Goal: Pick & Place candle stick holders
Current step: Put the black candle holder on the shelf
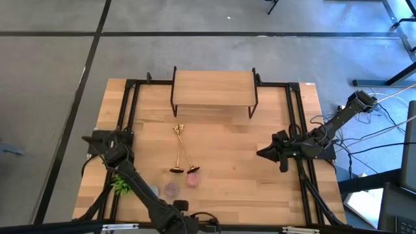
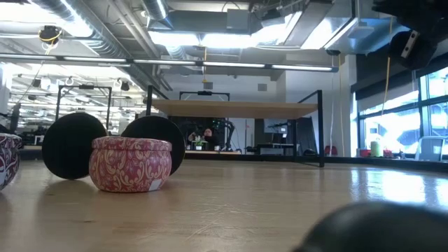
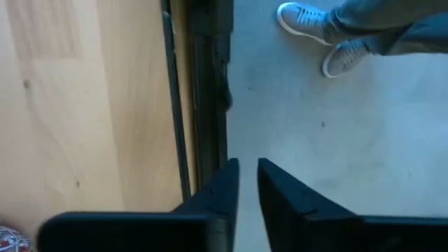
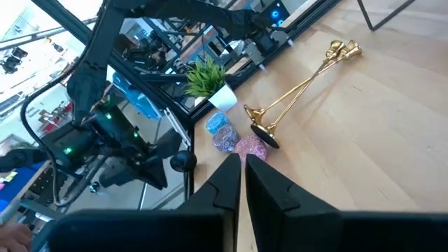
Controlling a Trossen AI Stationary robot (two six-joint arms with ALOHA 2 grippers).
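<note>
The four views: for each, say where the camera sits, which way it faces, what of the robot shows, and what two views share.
High view: overhead, facing straight down on the table; both arms, left gripper and right gripper.
Low view: at tabletop height, facing level across to the wooden shelf; no gripper clearly shows.
Left wrist view: on the left arm, facing the table's edge and the floor; its own fingers.
Right wrist view: on the right arm, facing the gold candlesticks; its own fingers, left arm beyond.
Shared: the high and right wrist views both show the candlesticks.
</note>
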